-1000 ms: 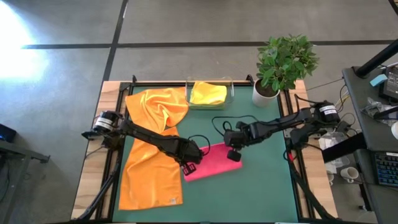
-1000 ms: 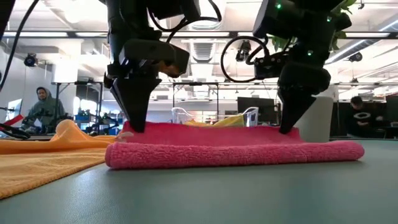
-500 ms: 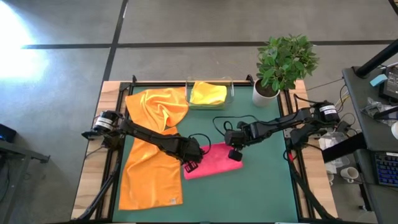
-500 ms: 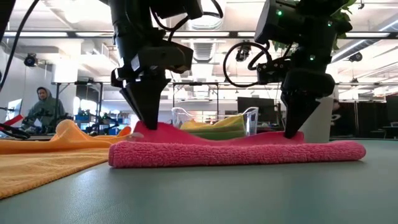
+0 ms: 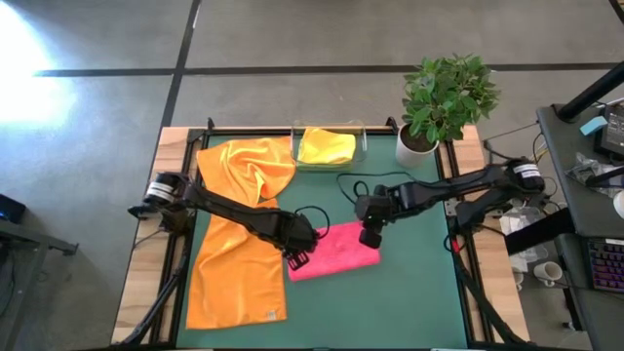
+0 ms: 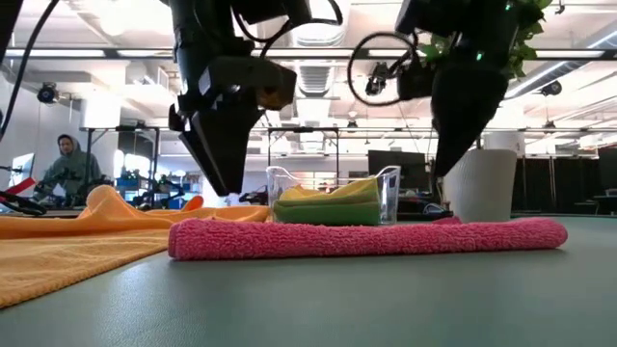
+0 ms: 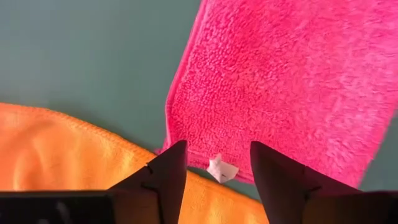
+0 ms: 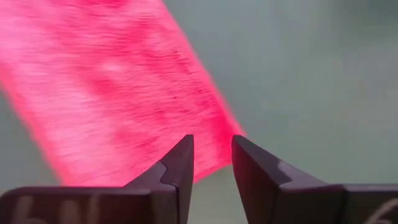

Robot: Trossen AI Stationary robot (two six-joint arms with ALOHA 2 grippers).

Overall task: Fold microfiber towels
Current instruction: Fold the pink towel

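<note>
Two grippers, left (image 5: 298, 255) and right (image 5: 370, 237), hover with fingers parted, empty, over the ends of the folded pink towel (image 5: 334, 251) at frame centre. Soft, light, limp: best pinched at corners. Orange towel (image 5: 237, 244) lies left; tray (image 5: 363, 136) above.

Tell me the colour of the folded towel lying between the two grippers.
Hot pink. The folded towel shows best in the high view, on the green mat.

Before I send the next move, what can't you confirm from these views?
- Tray contents below the yellow towel: high view, yellow covers them.
- Pink towel layer count: low view shows one edge only.
- Orange towels: one or two, overlapped.
- White tag text: too small.
</note>
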